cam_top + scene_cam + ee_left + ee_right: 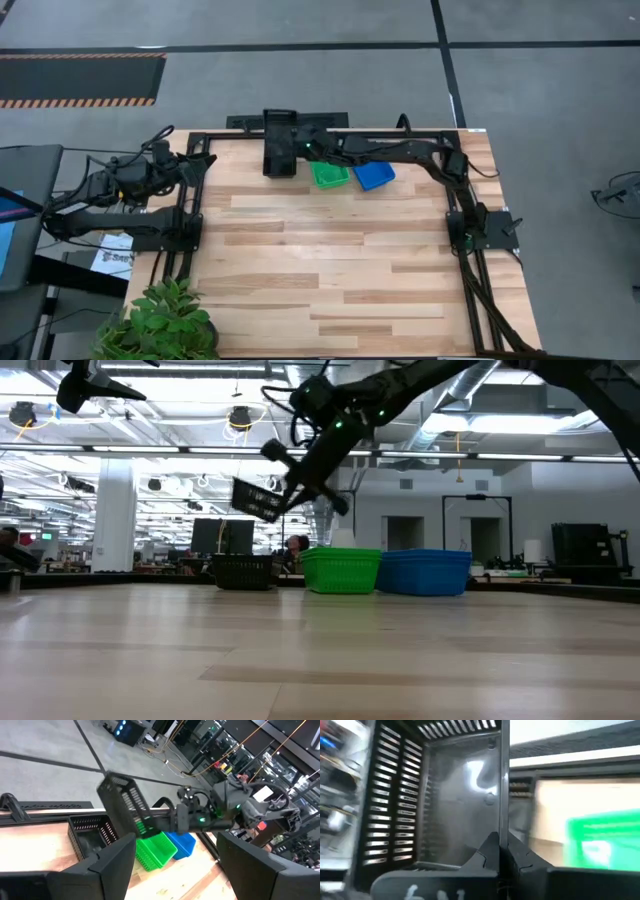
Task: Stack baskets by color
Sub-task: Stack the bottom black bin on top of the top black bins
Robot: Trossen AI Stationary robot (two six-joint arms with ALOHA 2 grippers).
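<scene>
Item: black basket, carried [257, 500]. Held in the air at the far edge of the desk [330, 270], tilted, one wall pinched in the right hand [300, 478], whose fingers are shut on that wall with the rim running between them in the right wrist view.

Item: black basket, resting [243, 571]. Sits flat on the desk at the far edge, left of the green basket stack [341, 570] and the blue basket stack [427, 571], which stand side by side, touching or nearly so.

Governing relation: the carried basket hangs above the resting one, offset slightly toward the green stack, with clear air between the two. In the high view the two blacks overlap almost wholly, long axes both running away from the near desk edge. The carried one is canted, its open face turned sideways, so it likely needs levelling before it can nest.

Arm proximity: the right arm reaches across from its base to this spot and is the one engaged. The left hand [170, 865] waits well apart near the desk's left side, fingers spread wide, holding nothing.
</scene>
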